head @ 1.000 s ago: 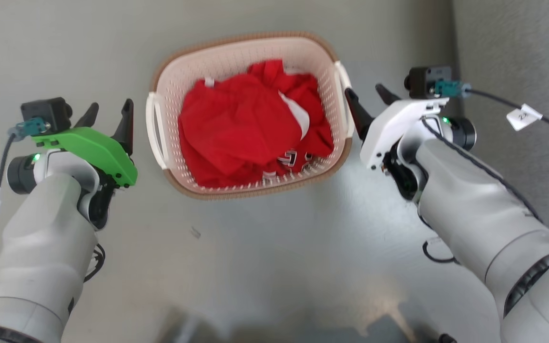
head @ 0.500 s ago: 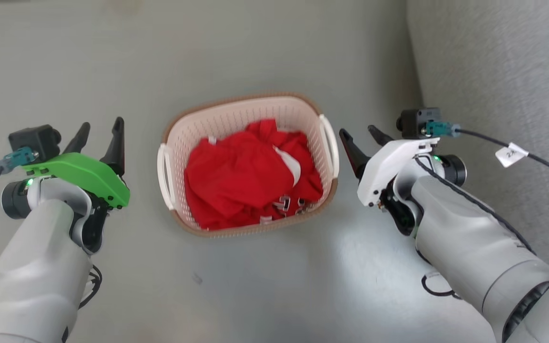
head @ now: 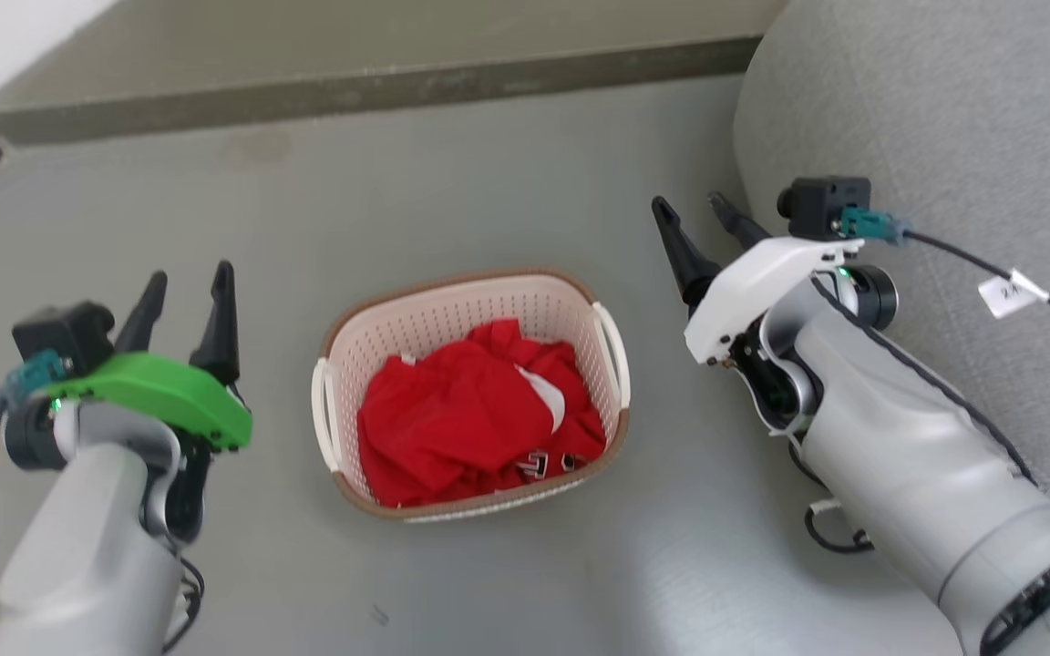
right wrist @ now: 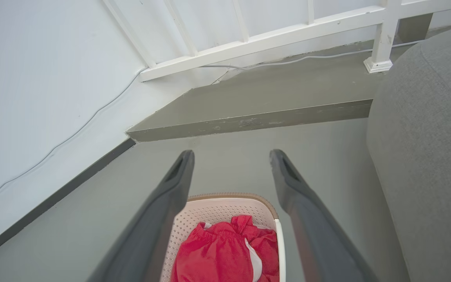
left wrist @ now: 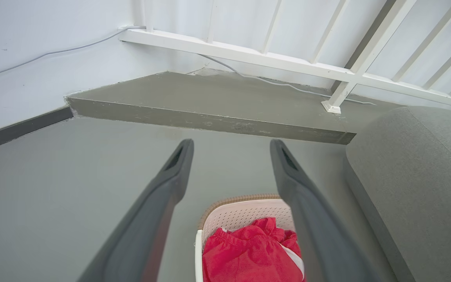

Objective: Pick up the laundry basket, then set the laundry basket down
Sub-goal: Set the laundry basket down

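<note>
Flanking laundry basket (head: pixel 452 319), left gripper (head: pixel 190 278), right gripper (head: pixel 690 204), both agape

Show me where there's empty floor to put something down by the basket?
Widest bare floor lies between the basket and the step. More lies in front of the basket, toward the robot. Tighter on the right, between basket and sofa, where the right hand hangs. The basket holds red clothes.
</note>
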You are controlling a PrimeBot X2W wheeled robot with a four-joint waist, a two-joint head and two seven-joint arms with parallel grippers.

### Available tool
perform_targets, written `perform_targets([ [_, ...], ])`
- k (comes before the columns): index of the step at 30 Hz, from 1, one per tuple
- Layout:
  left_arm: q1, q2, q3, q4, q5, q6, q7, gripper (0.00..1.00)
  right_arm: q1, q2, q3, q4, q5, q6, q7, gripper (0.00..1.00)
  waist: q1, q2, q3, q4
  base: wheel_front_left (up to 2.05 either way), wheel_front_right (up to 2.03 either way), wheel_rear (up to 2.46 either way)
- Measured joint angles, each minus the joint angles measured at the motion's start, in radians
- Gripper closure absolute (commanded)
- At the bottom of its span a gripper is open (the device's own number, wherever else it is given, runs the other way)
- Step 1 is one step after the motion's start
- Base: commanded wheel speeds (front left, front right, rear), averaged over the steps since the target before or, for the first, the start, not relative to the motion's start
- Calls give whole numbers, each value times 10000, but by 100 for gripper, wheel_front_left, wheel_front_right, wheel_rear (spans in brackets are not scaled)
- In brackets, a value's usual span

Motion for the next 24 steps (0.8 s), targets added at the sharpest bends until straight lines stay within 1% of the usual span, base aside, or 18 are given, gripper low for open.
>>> perform_targets([
  [5, 755, -140, 489, -709, 384, 94, 0, 0, 648, -186, -623, -844, -575, -165, 0, 0, 0, 0, -479, -70, 0, 0, 0],
  [8, 1158, -232, 742, -1160, 577, 100, -2, 0, 1081, -284, -974, -1323, -884, -261, 0, 0, 0, 0, -727, -102, 0, 0, 0],
  [11, 1532, -341, 934, -1574, 800, 100, 0, 0, 1548, -334, -1319, -1799, -1239, -426, -2, 0, 0, 0, -938, -122, 0, 0, 0],
  [14, 1874, -412, 1179, -2111, 1177, 100, 0, 0, 2038, -378, -1580, -2280, -1542, -497, -2, 0, 0, 0, -1120, -128, 0, 0, 0],
  [16, 2036, -422, 1248, -2468, 1375, 96, -2, 0, 2414, -380, -1674, -2537, -1778, -510, -2, 0, 0, 0, -1230, -124, 0, 0, 0],
  [17, 2242, -489, 1442, -2763, 1570, 96, -2, 0, 2818, -360, -1756, -2765, -1935, -510, -2, 0, 0, 0, -1334, -116, 0, 0, 0],
  [20, 2685, -531, 1636, -2949, 1827, 178, -2, 0, 3281, -353, -1983, -3141, -2184, -516, -2, 0, 0, 0, -1486, -113, 0, 0, 0],
  [24, 3319, -637, 1816, -3012, 2006, 391, -2, 0, 3548, -397, -2247, -3620, -2625, -546, -2, 0, 0, 0, -1646, -136, 0, 0, 0],
])
